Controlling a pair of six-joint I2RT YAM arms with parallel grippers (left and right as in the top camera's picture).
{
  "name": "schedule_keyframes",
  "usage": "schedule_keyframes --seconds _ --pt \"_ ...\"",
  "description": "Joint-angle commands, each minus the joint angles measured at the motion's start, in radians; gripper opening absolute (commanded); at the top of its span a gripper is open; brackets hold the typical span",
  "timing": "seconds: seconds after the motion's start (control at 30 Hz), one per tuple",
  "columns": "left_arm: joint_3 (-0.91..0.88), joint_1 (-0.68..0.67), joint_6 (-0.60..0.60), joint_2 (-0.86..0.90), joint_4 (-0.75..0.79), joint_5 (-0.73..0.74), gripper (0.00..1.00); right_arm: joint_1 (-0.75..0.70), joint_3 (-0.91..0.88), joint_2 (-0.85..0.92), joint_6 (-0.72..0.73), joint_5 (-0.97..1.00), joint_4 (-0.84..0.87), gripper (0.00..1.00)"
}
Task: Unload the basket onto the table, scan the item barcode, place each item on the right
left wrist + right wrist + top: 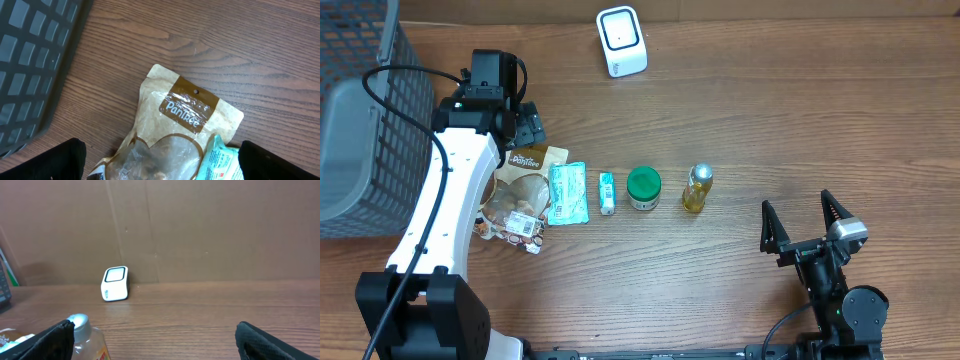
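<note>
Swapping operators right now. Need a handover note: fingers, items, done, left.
Left gripper: open, empty, over the brown pouch.
Right gripper: open, empty, at the near right, apart from the items.
Items: pouch, teal packet, small box, green-lidded jar and yellow bottle lie in a row mid-table. The scanner is at the far edge and the basket is on the left.
Done: nothing is held.
Left: grasp an item and show its barcode to the scanner.

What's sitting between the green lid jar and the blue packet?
A small white-and-green box lies there, shown in the overhead view.
</note>
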Motion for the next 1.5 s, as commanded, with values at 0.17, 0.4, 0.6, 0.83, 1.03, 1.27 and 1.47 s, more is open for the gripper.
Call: schedule_keyframes --seconds 0.17,0.4,0.6,0.83,1.03,1.27,1.47 --pt "0.003 -0.007 0.001 0.002 0.002 -0.018 1.0 0.001 0.108 0.014 0.012 0.016 -0.029 1.0" --pt "0.003 -0.007 0.001 0.006 0.002 -0.018 1.0 0.001 0.224 0.142 0.034 0.016 -0.076 1.0" --pt "0.003 -0.007 0.001 0.006 0.002 -0.018 0.99 0.001 0.402 0.369 0.034 -0.038 -0.113 1.0" --pt "0.003 -0.007 0.001 0.006 0.002 -0.018 1.0 0.001 0.838 0.711 0.079 -0.111 -0.439 1.0" --pt "0.003 -0.007 0.001 0.006 0.002 -0.018 1.0 0.013 1.341 1.028 0.078 -0.156 -0.946 1.0" --pt "0.003 -0.007 0.001 0.006 0.002 -0.018 1.0 0.058 1.662 1.286 0.083 -0.332 -1.166 1.0" --pt "0.003 -0.007 0.001 0.006 0.002 -0.018 1.0 0.067 1.664 1.369 0.082 -0.592 -1.118 0.89"
